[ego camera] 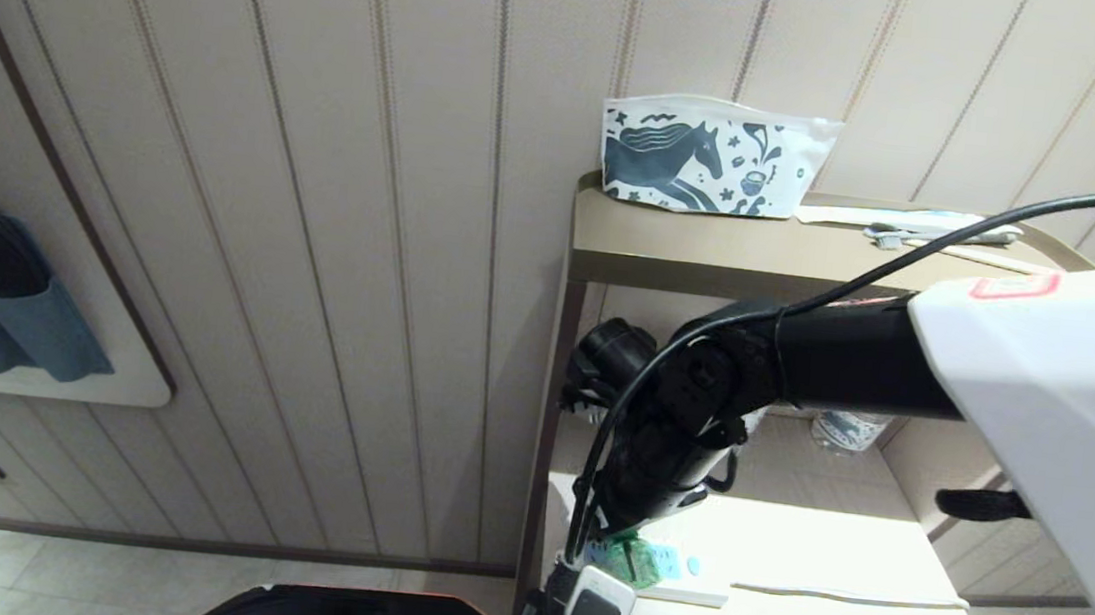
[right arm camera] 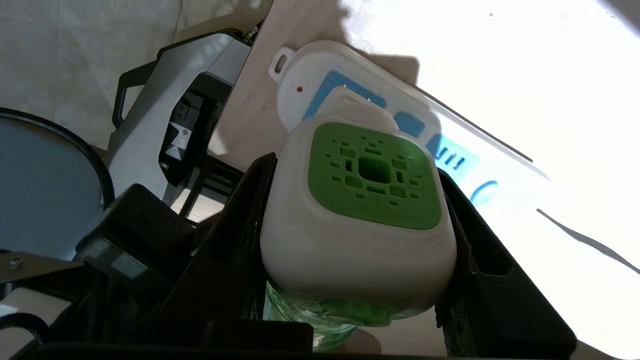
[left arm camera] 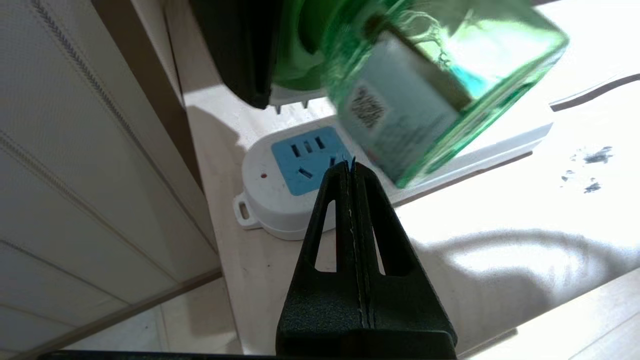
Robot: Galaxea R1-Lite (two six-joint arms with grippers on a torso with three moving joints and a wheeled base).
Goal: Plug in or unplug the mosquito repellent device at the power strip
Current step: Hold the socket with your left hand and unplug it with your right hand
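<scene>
Right gripper (right arm camera: 350,235): you are clamping the mosquito repellent device (right arm camera: 357,210) by its head, prongs hovering just above the power strip (right arm camera: 450,150), lining up its end socket.
Left gripper (left arm camera: 352,172): you are keeping its fingers pressed together, idling beside the strip.

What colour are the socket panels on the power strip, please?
Light blue on the white power strip, clearest in the left wrist view.

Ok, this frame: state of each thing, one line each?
Repellent device: clamped in the right gripper, prongs clear of the sockets, above the strip.
Power strip: flat on the shelf, end socket empty.
Left gripper: shut, empty, beside the strip.
Horse pouch: upright on the top shelf, closed.
</scene>
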